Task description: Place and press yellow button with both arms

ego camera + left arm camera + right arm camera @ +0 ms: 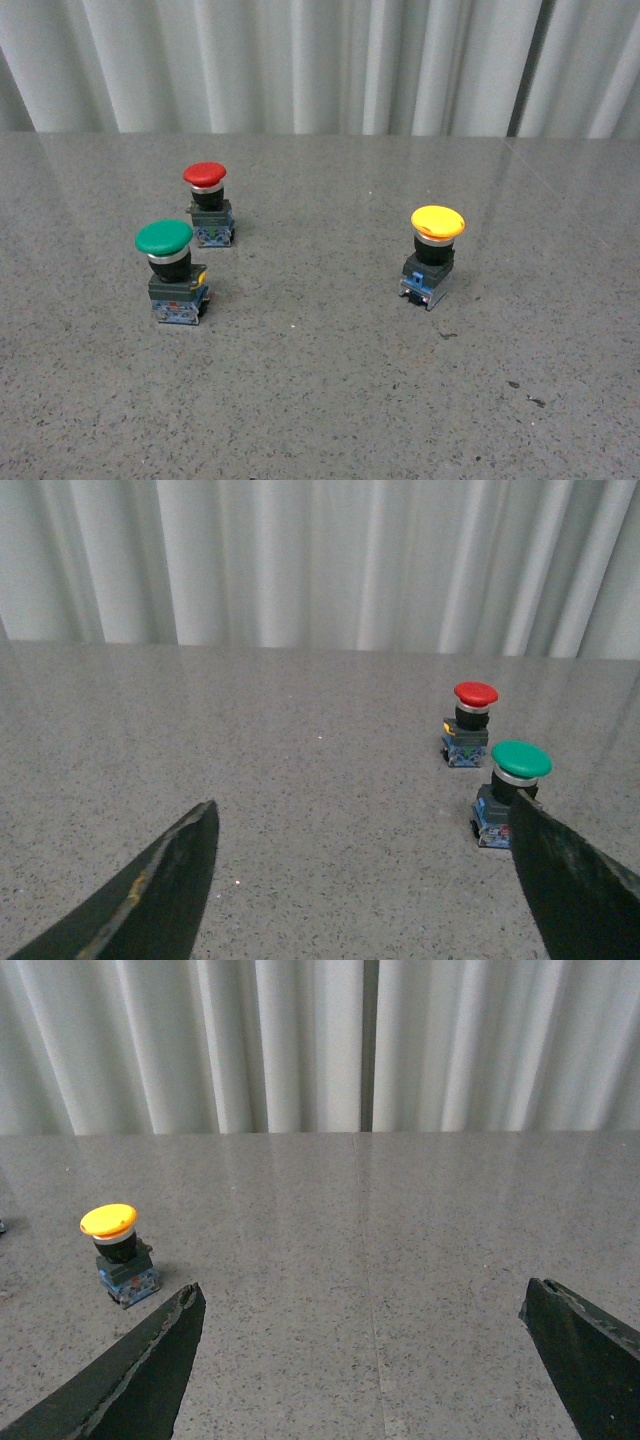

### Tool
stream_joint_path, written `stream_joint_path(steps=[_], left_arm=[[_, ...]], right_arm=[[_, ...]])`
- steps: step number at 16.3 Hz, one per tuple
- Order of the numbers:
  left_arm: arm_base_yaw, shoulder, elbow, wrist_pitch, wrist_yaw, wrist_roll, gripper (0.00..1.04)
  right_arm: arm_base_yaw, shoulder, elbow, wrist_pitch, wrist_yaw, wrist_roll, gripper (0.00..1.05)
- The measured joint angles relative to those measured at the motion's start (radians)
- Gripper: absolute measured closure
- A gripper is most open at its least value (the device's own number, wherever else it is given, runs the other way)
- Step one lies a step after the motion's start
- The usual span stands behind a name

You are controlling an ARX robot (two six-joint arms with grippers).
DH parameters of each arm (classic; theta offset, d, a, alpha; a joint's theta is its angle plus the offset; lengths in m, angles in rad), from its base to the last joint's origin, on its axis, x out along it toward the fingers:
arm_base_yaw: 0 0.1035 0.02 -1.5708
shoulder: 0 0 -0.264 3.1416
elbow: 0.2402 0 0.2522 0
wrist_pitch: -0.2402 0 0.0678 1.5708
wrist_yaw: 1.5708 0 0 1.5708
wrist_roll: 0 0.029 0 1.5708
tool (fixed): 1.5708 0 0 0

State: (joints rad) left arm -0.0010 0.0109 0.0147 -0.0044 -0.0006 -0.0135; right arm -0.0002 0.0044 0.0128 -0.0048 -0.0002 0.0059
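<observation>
The yellow button (437,243) stands upright on the grey table, right of centre, with a yellow mushroom cap, black neck and dark base with blue terminals. It also shows in the right wrist view (116,1248), just beyond one finger. Neither arm shows in the front view. My left gripper (365,840) is open and empty above bare table; the yellow button is out of its view. My right gripper (362,1315) is open and empty, with the yellow button off to one side of it, apart from the fingers.
A green-capped button (170,268) and a red-capped button (208,203) stand at the table's left. Both show in the left wrist view, the green one (513,788) partly behind one finger, the red one (470,722) beyond it. White curtains (320,60) hang behind the table.
</observation>
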Motion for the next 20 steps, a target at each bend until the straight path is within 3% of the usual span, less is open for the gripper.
stream_joint_path(steps=[1, 3, 4, 5, 7, 8, 11, 12, 14, 16, 20], left_arm=[[0.0, 0.0, 0.0, 0.0, 0.0, 0.0, 0.08], [0.0, 0.0, 0.0, 0.0, 0.0, 0.002, 0.07], [0.0, 0.0, 0.0, 0.0, -0.001, 0.002, 0.07], [0.0, 0.0, 0.0, 0.001, 0.001, 0.003, 0.07], [0.0, 0.0, 0.0, 0.001, 0.0, 0.003, 0.07], [0.0, 0.0, 0.0, 0.0, 0.0, 0.003, 0.07], [0.0, 0.0, 0.0, 0.0, 0.0, 0.003, 0.07], [0.0, 0.0, 0.0, 0.0, 0.0, 0.003, 0.07], [0.0, 0.0, 0.0, 0.0, 0.0, 0.003, 0.07], [0.0, 0.0, 0.0, 0.0, 0.0, 0.003, 0.07], [0.0, 0.0, 0.0, 0.0, 0.0, 0.003, 0.07]], right_arm=[[0.0, 0.0, 0.0, 0.0, 0.0, 0.0, 0.06], [0.019, 0.023, 0.001, 0.04, 0.048, 0.011, 0.06], [0.085, 0.163, 0.028, 0.196, 0.136, 0.044, 0.06], [0.118, 0.288, 0.064, 0.302, 0.14, 0.058, 0.06], [0.232, 0.718, 0.243, 0.649, 0.137, 0.059, 0.06], [0.276, 0.874, 0.323, 0.739, 0.129, 0.052, 0.06], [0.438, 1.475, 0.671, 0.752, 0.09, 0.051, 0.06], [0.441, 1.522, 0.702, 0.745, 0.09, 0.051, 0.12], [0.445, 1.62, 0.745, 0.713, 0.091, 0.054, 0.34], [0.431, 1.64, 0.743, 0.676, 0.081, 0.072, 0.65], [0.402, 1.629, 0.717, 0.611, 0.061, 0.108, 1.03]])
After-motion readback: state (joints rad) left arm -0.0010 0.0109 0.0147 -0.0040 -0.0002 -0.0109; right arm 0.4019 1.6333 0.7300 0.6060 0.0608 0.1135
